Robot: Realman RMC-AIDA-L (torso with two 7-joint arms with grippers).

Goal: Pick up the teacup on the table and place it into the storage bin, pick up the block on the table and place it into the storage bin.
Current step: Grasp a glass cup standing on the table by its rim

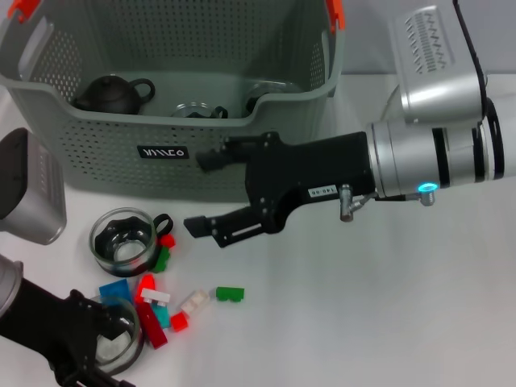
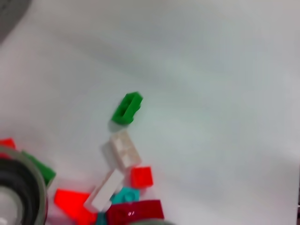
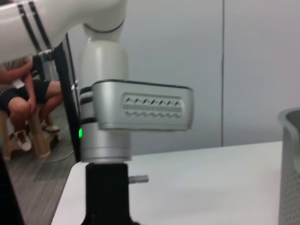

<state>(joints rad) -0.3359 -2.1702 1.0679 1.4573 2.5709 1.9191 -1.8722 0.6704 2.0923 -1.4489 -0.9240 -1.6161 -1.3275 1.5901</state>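
Jaws on the right gripper (image 1: 208, 193) stand apart, holding nothing, just in front of the storage bin (image 1: 97, 137) at the far side of the table (image 1: 363, 306). The left gripper (image 1: 97, 343) at the near left is parted; it sits over a glass teacup (image 1: 122, 238) and scattered blocks, a green block (image 1: 230, 294) lying rightmost

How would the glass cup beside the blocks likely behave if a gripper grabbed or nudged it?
The glass cup looks clear and smooth, so it is probably slippery and breakable under a hard squeeze. It stands upright on a wide base, so a nudge would more likely slide it than tip it. The blocks touching it could shift too.
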